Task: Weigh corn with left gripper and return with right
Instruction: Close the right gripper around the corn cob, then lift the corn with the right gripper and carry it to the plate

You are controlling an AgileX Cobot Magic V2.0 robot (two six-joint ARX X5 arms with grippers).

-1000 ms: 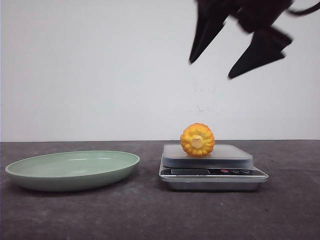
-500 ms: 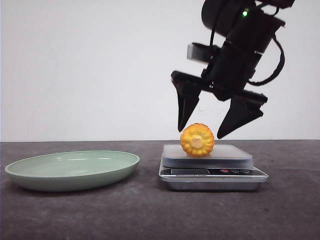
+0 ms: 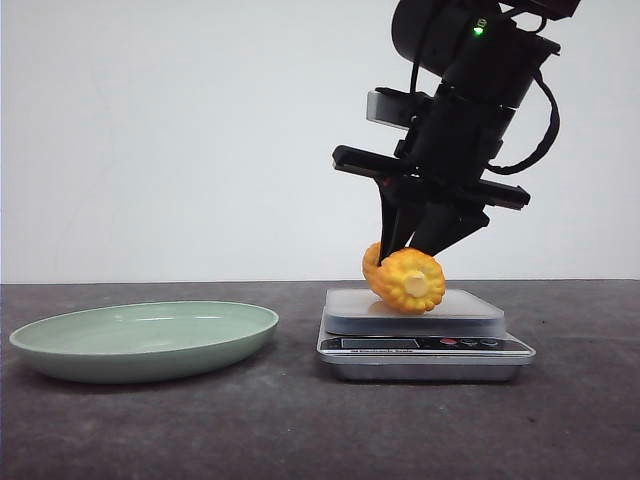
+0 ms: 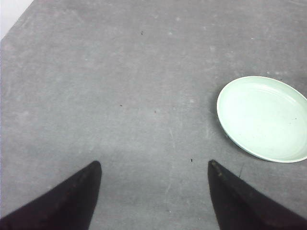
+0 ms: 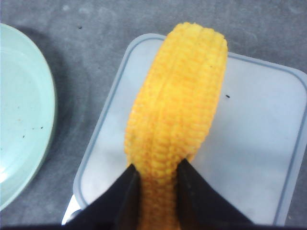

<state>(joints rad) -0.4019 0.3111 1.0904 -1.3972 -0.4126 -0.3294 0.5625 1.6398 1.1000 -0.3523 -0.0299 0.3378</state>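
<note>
Occlusions and frame cut-offs

I cannot read the scale (image 3: 425, 345) display; the right pincer (image 5: 158, 179) covers the corn's (image 5: 177, 120) rear end.

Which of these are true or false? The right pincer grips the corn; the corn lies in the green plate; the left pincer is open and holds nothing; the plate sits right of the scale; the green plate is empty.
1. The right pincer grips the corn. True.
2. The corn lies in the green plate. False: it is at the kitchen scale, tilted.
3. The left pincer is open and holds nothing. True.
4. The plate sits right of the scale. False: it sits to the left.
5. The plate is empty. True.
</note>
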